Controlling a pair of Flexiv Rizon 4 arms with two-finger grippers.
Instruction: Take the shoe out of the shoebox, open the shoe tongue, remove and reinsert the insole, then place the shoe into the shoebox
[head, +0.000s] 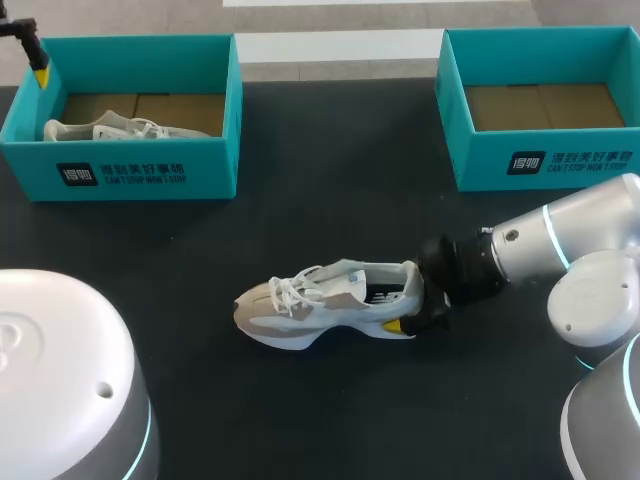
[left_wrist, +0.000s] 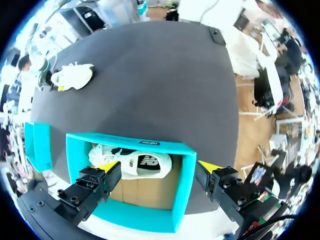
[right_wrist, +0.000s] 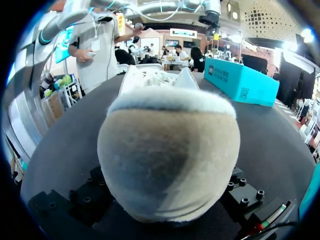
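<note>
A dark table carries two teal boxes at its far edge. The left shoebox holds a pale boxed shoe, and the right shoebox stands well apart from it. The white shoe rests on its sole mid-table. The left gripper hangs above the left shoebox, fingers spread wide (only its wrist view shows this). The right gripper sits at the white shoe's heel, which fills its wrist view; it clamps the heel.

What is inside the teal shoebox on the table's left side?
One white shoe lies in the left shoebox on its brown cardboard floor. In the head view the box's front wall hides the shoe's lower edge and the floor nearest it.
</note>
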